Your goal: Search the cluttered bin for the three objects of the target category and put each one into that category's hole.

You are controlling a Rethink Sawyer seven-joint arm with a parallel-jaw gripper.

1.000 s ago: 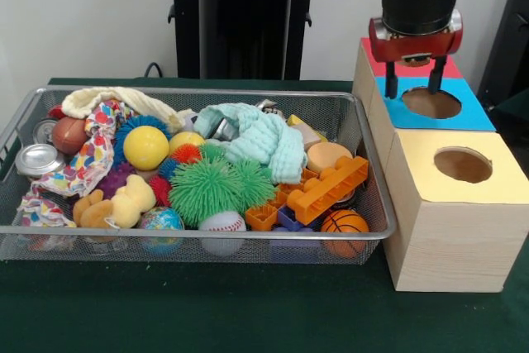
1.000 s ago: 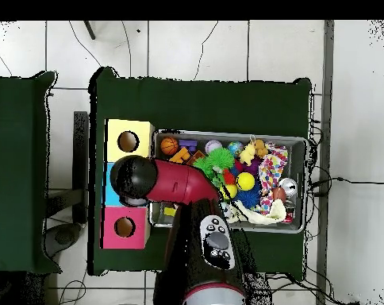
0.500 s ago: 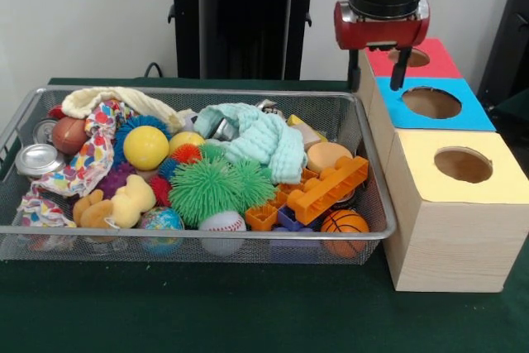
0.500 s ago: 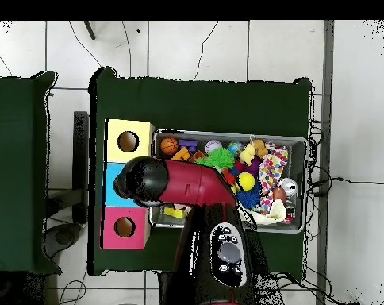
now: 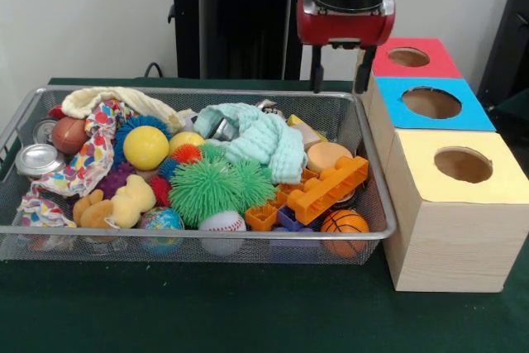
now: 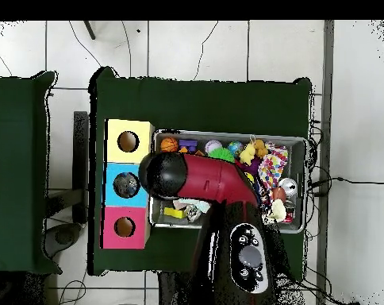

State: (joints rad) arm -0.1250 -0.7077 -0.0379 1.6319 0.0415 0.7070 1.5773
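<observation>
Front, gripper (image 5: 339,80): fingers apart, empty, high over the far right corner of the bin (image 5: 207,233), beside the boxes (image 5: 446,229).
Front, orange brick (image 5: 331,188): (my guess; category unnamed) bin's right end, long axis climbing rightward; probably light, stiff, slick, so pinch across its narrow width.
Overhead, arm (image 6: 203,179): hides gripper and brick.
</observation>
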